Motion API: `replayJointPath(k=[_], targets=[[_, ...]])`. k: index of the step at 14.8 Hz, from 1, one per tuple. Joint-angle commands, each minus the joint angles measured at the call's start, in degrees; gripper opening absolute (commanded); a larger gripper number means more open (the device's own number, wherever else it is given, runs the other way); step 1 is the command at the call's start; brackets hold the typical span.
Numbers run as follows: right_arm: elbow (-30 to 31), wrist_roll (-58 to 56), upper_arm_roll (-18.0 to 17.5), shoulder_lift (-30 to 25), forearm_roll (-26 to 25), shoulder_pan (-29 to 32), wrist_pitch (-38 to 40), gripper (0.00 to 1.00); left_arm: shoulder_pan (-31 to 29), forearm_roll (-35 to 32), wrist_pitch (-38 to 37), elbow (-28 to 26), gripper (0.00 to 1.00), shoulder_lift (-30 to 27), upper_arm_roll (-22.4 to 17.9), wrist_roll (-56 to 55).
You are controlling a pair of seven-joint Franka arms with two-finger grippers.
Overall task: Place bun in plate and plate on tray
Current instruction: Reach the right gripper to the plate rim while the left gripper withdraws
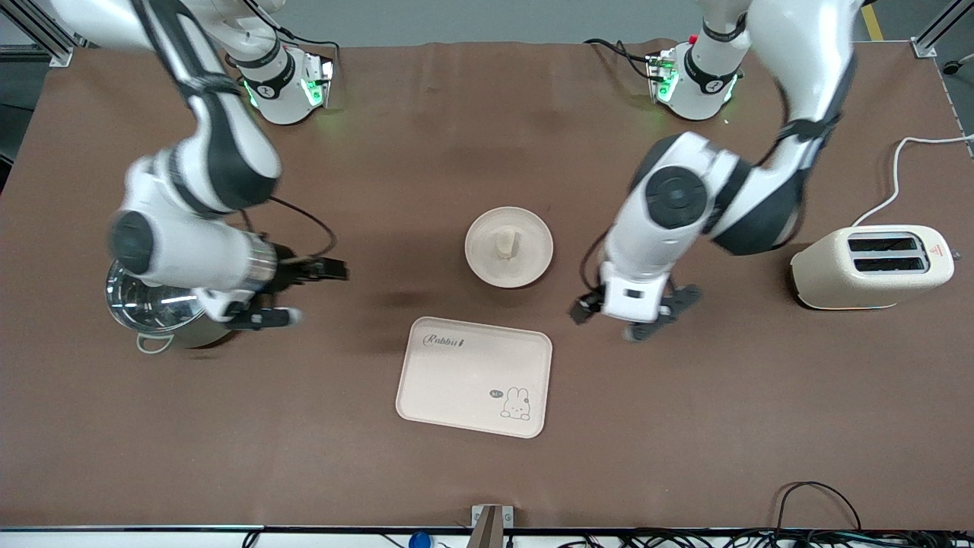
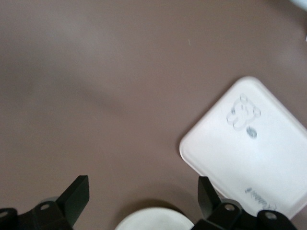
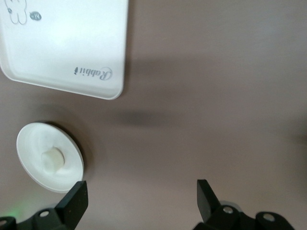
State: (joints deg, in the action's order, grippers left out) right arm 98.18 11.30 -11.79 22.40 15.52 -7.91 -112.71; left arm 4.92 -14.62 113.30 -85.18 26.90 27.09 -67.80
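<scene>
Cream bun [image 1: 507, 243] upright in plate [image 1: 479, 262].

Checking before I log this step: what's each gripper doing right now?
Left gripper: open, empty, over bare table beside the plate.
Right gripper: open, empty, over the table by the steel pot.

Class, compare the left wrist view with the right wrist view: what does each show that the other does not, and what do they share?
Only the left wrist view shows the open left gripper. Only the right wrist view shows the bun upright in the plate, plus the open right gripper. Both show the tray with nothing on it, the plate and the brown table.
</scene>
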Motion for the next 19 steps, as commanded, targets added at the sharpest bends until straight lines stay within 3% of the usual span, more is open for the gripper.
replayJointPath(k=[1,3,7,12,15,17,19], targets=[[0.2,1.7,0.5,5.9,4.5,-5.3,-7.0,1.00,-4.0,-1.4,-5.6,2.8,1.00,-3.6,-0.2,8.4],[1.7,1.9,0.5,9.4,10.6,-10.2,-15.5,1.00,-8.5,-1.3,-8.5,4.4,1.00,-5.7,0.0,18.8],[6.3,4.3,0.5,12.7,11.4,-16.7,-29.2,1.00,-14.6,1.8,-14.3,4.7,1.00,-11.2,0.3,34.4],[10.2,4.9,0.5,14.1,15.1,-21.4,-36.7,0.83,-17.4,5.2,-19.1,4.5,1.00,-16.6,-0.5,43.7],[10.3,4.8,0.5,14.0,16.6,-22.8,-37.0,0.69,-11.3,8.7,-20.5,3.3,1.00,-20.1,-10.1,49.6],[10.3,4.8,0.5,14.0,16.6,-23.2,-37.0,0.49,-6.5,10.2,-22.7,3.1,1.00,-21.7,-17.2,54.8],[10.3,4.8,0.5,14.0,16.6,-23.2,-36.9,0.30,-5.9,12.5,-23.8,1.6,1.00,-23.9,-20.3,59.5]])
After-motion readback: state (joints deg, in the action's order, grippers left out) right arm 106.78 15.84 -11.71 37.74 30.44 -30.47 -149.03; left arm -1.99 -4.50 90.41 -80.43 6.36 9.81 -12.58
